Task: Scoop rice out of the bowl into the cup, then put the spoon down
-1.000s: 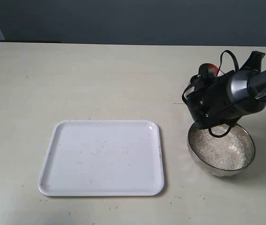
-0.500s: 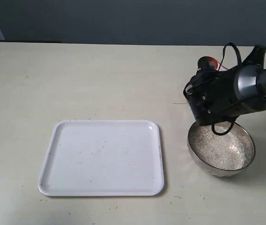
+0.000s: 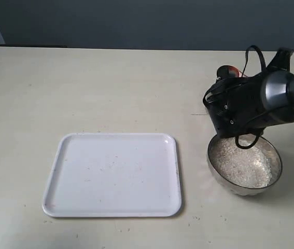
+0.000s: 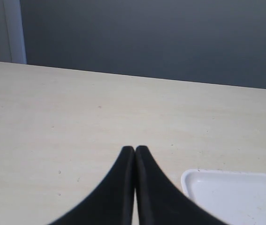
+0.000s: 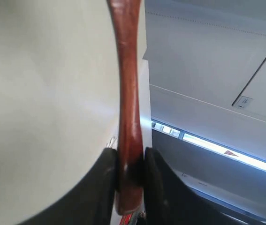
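Observation:
The wide steel bowl (image 3: 220, 179) stands at the right of the table, filled with white rice (image 3: 244, 167). My right arm's black wrist (image 3: 239, 111) hangs over the bowl's far rim. My right gripper (image 5: 129, 153) is shut on the slim handle of the reddish-brown wooden spoon (image 5: 127, 84). In the exterior view only a reddish bit of the spoon (image 3: 233, 71) shows above the wrist; its oval end is hidden. The cup is out of view. My left gripper (image 4: 135, 150) is shut with nothing in it, above bare table beside the tray's corner.
A white rectangular tray (image 3: 113, 174) with a few stray grains lies left of the bowl; its corner (image 4: 233, 194) shows in the left wrist view. A dark wall runs along the table's far edge. Black cables loop round the right wrist.
The right wrist has risen a little above the bowl's far rim, and the spoon's reddish end moved up with it. Bowl and tray are unmoved.

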